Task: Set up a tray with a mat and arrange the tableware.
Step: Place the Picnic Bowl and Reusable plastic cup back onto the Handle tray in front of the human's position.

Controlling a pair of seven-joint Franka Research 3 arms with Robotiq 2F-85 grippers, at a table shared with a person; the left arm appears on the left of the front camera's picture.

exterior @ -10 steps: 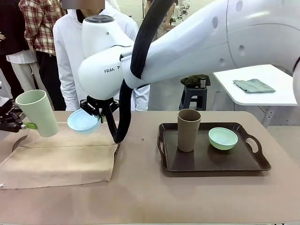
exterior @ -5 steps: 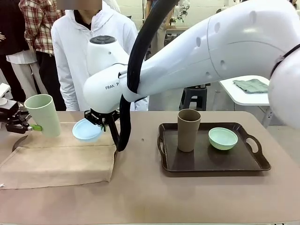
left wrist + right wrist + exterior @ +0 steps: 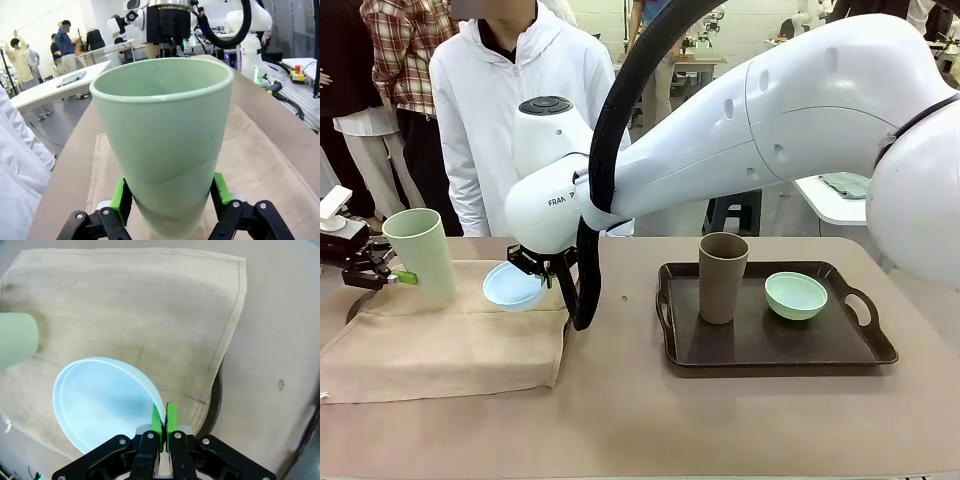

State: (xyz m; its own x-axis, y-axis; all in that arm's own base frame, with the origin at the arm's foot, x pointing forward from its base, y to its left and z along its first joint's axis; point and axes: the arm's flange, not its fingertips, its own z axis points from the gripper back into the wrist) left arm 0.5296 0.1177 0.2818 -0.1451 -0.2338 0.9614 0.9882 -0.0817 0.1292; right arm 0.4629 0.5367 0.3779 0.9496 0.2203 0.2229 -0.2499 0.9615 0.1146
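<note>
Currently the left jaws are gripping the pale green tumbler low on its wall, one green pad pressing on each side. The tumbler is sitting nearly upright, mouth up, over the far left corner of the beige cloth mat. Whether its base is touching the cloth cannot be told.

The right jaws are closing tight on the rim of the light blue bowl, pads pinching the thin edge. The bowl is hanging tilted over the far edge of the mat, near the mat's right side, well apart from the pale green tumbler.

The mat is lying spread on the left half of the bench. The dark brown handled tray is sitting on the right half. The brown tumbler is standing upright on it, with the mint green bowl just beside it on the right.

A person in a white hoodie is standing at the far side.
</note>
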